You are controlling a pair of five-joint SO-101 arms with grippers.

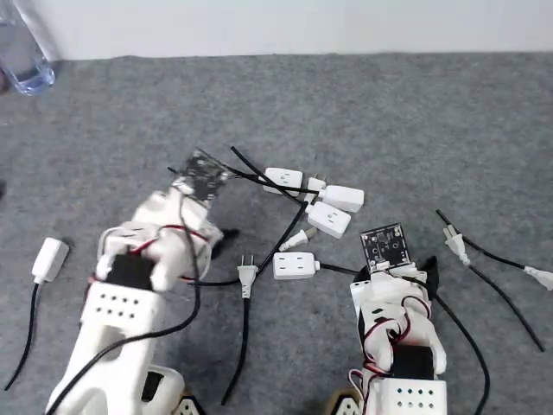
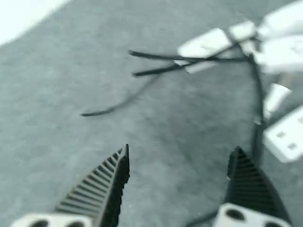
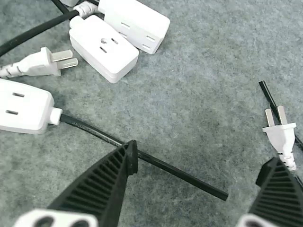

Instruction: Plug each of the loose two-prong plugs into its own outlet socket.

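The left claw (image 2: 179,165) is seen wide open, with nothing held between its ribbed black fingers (image 2: 111,182). The right claw (image 3: 201,158) is likewise spread wide and empty. The cut end of a black cord (image 3: 156,163) is seen on the grey bench (image 1: 389,112) below the gap.

Four white sockets are gathered at the middle of the bench. The far socket (image 1: 283,180) is crossed by black cords. A paired socket (image 1: 341,197) and a second paired socket (image 1: 328,220) are set just beside each other. The near socket (image 1: 295,265) is placed closest to the arms, between them.

A white plug (image 1: 247,275) is laid just beside the near socket, on the left arm's side. Its prongs are pointed away from the arms and are inserted in nothing. Another white plug (image 1: 298,238) is found between the near socket and the second paired socket. Its prongs are turned toward the latter but are stopped short of it. The outer white plug (image 1: 455,245) is left on its black cord at the right arm's outer side, well apart from the sockets.

A white block (image 1: 49,258) on a cord is seen beyond the left arm, and a clear bottle (image 1: 22,60) at the far corner.
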